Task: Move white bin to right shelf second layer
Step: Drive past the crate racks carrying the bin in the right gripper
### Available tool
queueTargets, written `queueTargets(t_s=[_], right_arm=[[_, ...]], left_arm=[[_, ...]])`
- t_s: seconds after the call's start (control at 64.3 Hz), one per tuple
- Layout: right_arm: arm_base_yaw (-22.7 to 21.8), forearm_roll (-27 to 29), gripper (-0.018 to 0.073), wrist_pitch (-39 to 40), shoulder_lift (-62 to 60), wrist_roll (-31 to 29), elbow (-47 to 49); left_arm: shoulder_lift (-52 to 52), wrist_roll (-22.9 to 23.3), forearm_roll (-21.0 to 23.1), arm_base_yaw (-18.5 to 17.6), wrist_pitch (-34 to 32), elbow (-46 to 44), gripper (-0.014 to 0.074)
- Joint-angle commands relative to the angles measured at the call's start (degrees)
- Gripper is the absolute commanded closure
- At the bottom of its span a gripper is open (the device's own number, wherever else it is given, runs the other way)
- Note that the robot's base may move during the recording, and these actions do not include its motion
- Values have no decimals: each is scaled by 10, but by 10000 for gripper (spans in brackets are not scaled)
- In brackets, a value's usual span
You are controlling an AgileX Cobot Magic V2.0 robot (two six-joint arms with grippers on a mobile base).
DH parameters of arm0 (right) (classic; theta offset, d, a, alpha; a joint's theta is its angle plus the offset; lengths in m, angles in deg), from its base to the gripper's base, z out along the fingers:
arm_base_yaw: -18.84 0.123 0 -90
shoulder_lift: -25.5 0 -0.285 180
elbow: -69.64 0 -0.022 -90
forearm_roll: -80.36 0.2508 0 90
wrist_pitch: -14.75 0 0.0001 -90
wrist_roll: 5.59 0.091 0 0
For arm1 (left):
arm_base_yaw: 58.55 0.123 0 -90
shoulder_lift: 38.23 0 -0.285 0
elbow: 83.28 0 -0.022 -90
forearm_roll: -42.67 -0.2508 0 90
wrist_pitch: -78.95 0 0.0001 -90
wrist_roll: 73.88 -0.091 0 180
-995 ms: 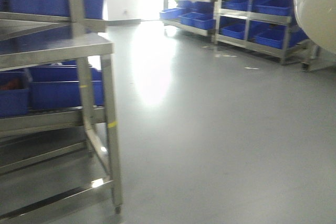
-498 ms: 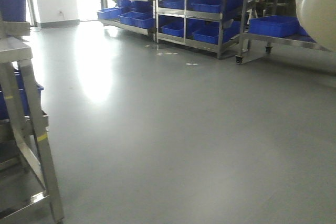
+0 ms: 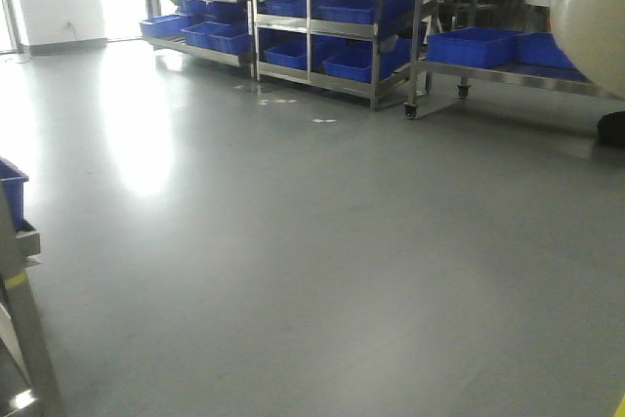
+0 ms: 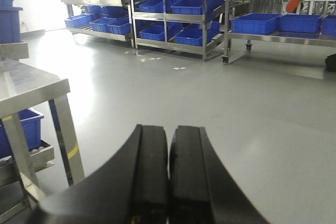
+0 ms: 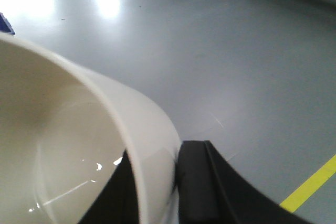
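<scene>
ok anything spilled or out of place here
Only a few white scraps lying on the grey floor in front of the far racks. The white bin, pinched by its rim in the right gripper, shows nothing inside where visible.

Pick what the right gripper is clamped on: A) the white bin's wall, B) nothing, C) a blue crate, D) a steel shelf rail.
A: in the right wrist view the right gripper has a finger on each side of the white bin wall.
</scene>
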Motion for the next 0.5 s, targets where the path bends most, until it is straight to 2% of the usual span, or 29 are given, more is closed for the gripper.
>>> queueTargets(t_s=[0.0, 0.482], right_arm=[[-3, 2, 503, 60, 3, 0, 19], [-3, 2, 503, 60, 3, 0, 19]], left_arm=[[-8, 2, 3, -4, -49, 21, 512], [-8, 2, 3, -4, -49, 21, 512]])
